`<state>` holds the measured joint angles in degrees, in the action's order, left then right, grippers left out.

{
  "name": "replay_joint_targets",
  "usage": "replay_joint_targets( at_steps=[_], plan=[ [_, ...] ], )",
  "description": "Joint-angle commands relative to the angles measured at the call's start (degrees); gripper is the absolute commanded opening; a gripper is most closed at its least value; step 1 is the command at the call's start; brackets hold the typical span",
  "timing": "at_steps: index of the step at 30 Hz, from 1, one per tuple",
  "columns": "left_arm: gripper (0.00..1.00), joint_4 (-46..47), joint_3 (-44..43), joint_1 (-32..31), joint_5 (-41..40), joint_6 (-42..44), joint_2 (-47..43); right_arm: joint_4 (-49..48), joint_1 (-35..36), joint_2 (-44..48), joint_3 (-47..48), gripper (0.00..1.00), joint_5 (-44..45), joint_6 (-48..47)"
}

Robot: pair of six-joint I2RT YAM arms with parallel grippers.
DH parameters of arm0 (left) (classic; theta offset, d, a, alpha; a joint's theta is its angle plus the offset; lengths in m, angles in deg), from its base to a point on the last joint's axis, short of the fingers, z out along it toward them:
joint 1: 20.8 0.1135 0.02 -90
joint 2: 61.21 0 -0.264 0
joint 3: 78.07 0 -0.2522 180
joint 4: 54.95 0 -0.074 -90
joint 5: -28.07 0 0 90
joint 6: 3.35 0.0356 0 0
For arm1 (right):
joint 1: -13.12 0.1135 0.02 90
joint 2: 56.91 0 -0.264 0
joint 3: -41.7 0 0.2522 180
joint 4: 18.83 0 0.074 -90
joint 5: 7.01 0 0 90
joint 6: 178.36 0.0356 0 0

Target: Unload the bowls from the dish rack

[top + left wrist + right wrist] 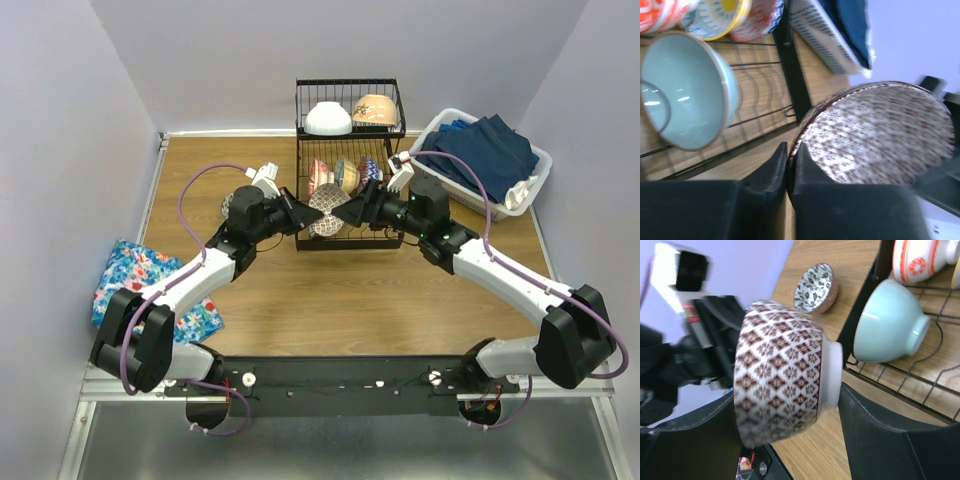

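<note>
A brown-and-white patterned bowl (328,208) hangs on its side in front of the black wire dish rack (350,245), held between both arms. My left gripper (789,161) is shut on the bowl's rim (880,135), one finger inside and one outside. My right gripper (789,396) is shut on the same bowl (780,375), one finger at its mouth and the other against its white foot. On the rack's lower tray a mint-green bowl (890,322) lies on its side beside several patterned bowls (345,175). The upper shelf carries a white bowl (328,118) and a beige bowl (373,108).
A small bowl with a dark leaf pattern (815,287) sits on the wooden table left of the rack. At the back right is a white plastic basket (535,160) of blue cloths. A floral cloth (150,285) lies at the table's left edge.
</note>
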<state>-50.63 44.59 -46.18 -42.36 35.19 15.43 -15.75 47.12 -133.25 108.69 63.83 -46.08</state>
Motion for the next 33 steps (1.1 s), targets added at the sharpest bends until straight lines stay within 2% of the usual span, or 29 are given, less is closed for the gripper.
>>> replay_joint_targets(
  at_steps=[1,3,4,5,6,10,16,21,27,33],
  plan=[
    [0.00,-1.38,1.47,-0.45,-3.39,1.97,-2.89,-4.88,0.54,2.77,-1.02,0.39,0.17,-0.09],
    [0.00,-2.87,1.47,-0.37,-5.15,2.86,-3.51,-4.62,0.54,3.03,-1.64,0.47,0.78,-0.44],
    [0.00,-3.49,1.30,-0.28,-5.68,4.16,-3.95,-4.01,0.54,3.21,-1.73,0.60,1.57,-0.71],
    [0.00,-4.28,1.12,-0.19,-7.17,4.79,-4.30,-3.48,0.54,3.56,-1.82,0.67,2.01,-1.06],
    [0.00,-5.85,0.77,0.07,-7.79,5.40,-4.66,-2.86,0.54,3.65,-1.82,0.77,2.63,-1.32],
    [0.00,-10.17,-0.55,1.39,-11.30,8.74,-6.06,0.91,0.54,4.70,-0.85,0.92,5.87,-4.39],
    [0.00,-17.99,-3.53,4.64,-16.93,14.19,-7.21,7.41,0.54,5.85,0.99,0.94,11.06,-10.36],
    [0.00,-24.66,-7.04,11.66,-20.70,16.48,-6.24,10.50,0.54,6.55,1.79,0.94,14.06,-13.98],
    [0.00,-29.51,-12.31,18.26,-23.96,19.90,-1.33,12.79,0.63,7.52,1.00,0.94,14.76,-15.92],
    [0.00,-32.14,-18.55,21.87,-24.23,21.31,6.67,13.40,0.54,7.96,0.56,0.94,15.11,-17.06]
  ],
)
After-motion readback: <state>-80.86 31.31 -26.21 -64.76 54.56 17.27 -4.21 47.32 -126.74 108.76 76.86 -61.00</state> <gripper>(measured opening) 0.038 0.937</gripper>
